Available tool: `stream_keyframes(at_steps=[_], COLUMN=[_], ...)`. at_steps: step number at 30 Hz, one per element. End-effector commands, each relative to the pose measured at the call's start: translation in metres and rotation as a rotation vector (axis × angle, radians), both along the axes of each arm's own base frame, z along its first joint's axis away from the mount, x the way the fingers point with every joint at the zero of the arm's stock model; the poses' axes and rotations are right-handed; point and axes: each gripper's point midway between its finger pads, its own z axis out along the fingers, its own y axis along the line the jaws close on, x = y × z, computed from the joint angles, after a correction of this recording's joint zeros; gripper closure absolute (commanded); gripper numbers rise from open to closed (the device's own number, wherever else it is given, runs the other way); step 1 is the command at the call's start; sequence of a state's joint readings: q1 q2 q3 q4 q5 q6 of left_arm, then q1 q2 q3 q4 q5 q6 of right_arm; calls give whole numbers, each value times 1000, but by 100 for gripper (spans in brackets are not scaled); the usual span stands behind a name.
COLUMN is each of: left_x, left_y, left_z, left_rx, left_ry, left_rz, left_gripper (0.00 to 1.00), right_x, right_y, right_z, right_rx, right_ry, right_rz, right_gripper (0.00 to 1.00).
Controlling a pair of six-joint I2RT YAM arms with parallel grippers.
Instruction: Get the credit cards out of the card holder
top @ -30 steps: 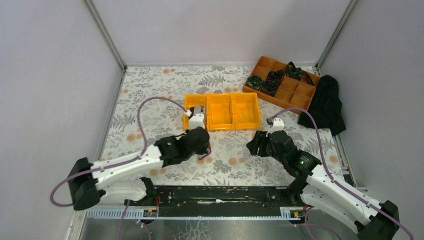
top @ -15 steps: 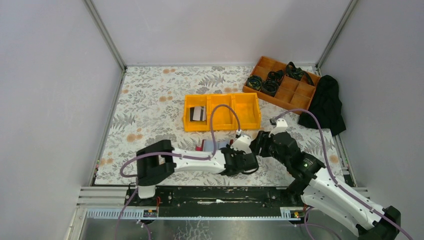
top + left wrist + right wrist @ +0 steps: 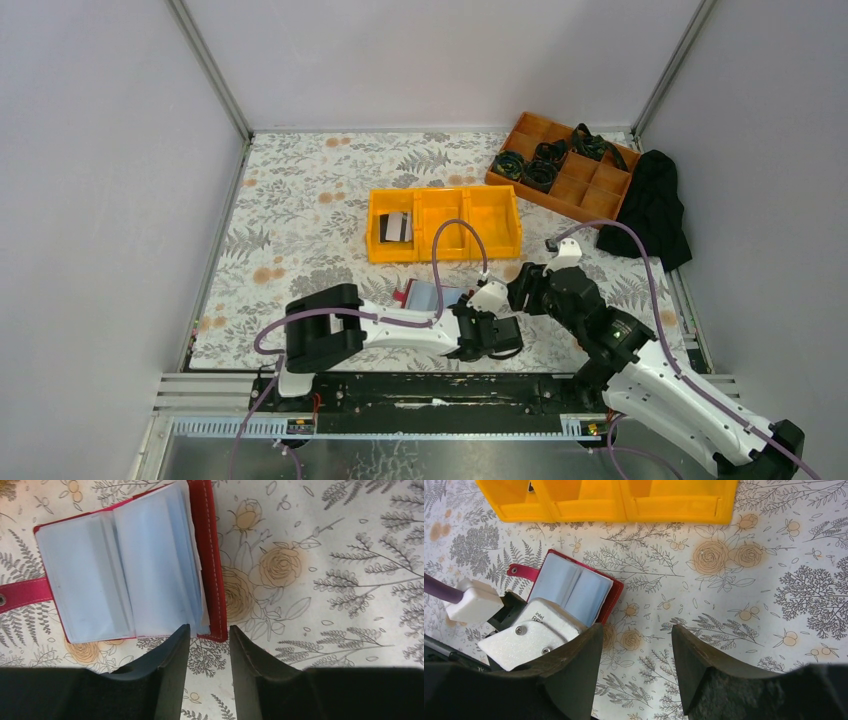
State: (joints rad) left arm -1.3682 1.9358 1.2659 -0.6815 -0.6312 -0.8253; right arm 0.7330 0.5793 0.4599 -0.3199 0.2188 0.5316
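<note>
The red card holder [image 3: 428, 294] lies open on the floral cloth, its blue-grey sleeves up; it also shows in the left wrist view [image 3: 125, 570] and the right wrist view [image 3: 574, 586]. A grey-white and black credit card [image 3: 397, 228] lies in the left compartment of the yellow bin. My left gripper [image 3: 460, 318] is open and empty, its tips [image 3: 209, 630] on either side of the holder's near right corner. My right gripper [image 3: 520, 290] is open and empty [image 3: 636, 630], over bare cloth just right of the holder.
The yellow three-compartment bin [image 3: 445, 205] stands just behind the holder [image 3: 624, 511]. An orange divided tray [image 3: 590, 190] with black items and a black cloth [image 3: 655, 205] sit at the back right. Walls enclose the table on three sides.
My left arm moved from in front of the bin's left compartment down to the holder's right side. A card now lies in that compartment. The right arm barely moved.
</note>
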Motion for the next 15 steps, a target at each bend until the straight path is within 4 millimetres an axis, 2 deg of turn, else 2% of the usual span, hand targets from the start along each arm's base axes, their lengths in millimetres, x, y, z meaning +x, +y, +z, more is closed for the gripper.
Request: stream_keyframes(at_steps=[1, 6, 11, 14, 15], left_x=[-10, -24, -29, -18, -13], left_y=[-26, -42, -53, -42, -35], left_z=[20, 30, 61, 83, 95], left_rx=[-118, -193, -325, -405, -452], left_ry=[27, 71, 51, -9, -29], left_rz=[-53, -110, -140, -97, -73], left_gripper=[57, 56, 56, 56, 56], right_x=[5, 7, 8, 9, 10], right_y=[5, 7, 10, 16, 20], right_z=[9, 13, 13, 11, 11], right_rx=[21, 28, 28, 44, 53], right_ry=[-35, -45, -39, -33, -29], right_rz=[6, 9, 17, 29, 40], right_gripper=[39, 40, 40, 41, 49])
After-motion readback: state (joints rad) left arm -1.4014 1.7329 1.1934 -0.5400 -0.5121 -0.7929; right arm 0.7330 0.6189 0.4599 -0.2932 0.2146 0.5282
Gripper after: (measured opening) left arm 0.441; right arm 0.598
